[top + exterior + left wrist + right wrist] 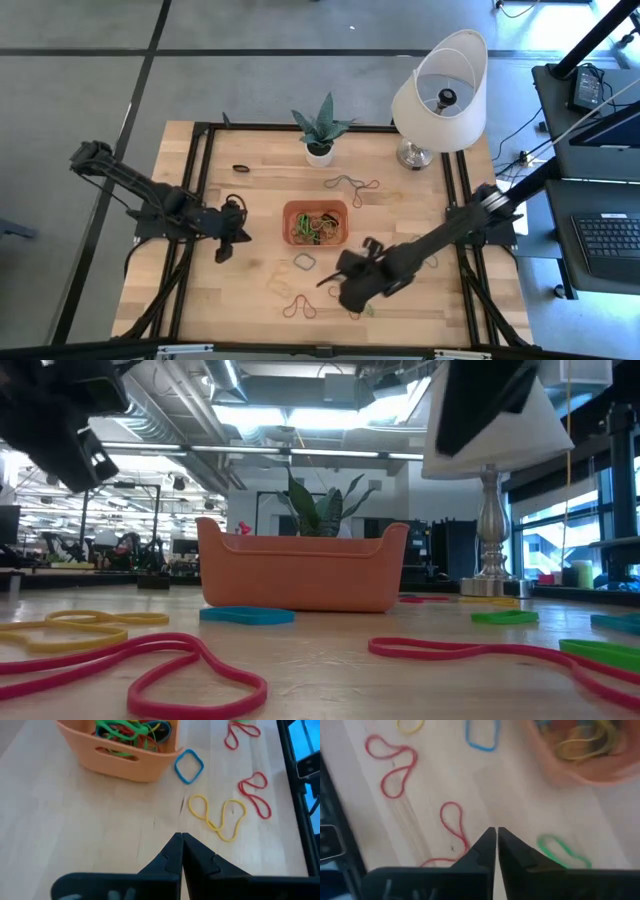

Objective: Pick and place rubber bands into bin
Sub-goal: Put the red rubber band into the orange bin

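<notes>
Inside bin, rubber bands tangled; left fingers closed empty, right fingers nearly closed

One bin, one lamp, one potted plant, two grippers; rubber bands in the bin too many and too tangled to count.

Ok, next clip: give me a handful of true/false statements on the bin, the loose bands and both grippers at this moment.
1. The bin already holds several rubber bands. True.
2. The left gripper is clamped on a yellow band. False: its fingers are shut on nothing, and the yellow band lies apart on the table.
3. A blue band lies on the table just beside the bin. True.
4. The right gripper is inside the bin. False: it is over the table outside it, near a red band and a green band.
5. No bands remain on the table. False: several do.
</notes>
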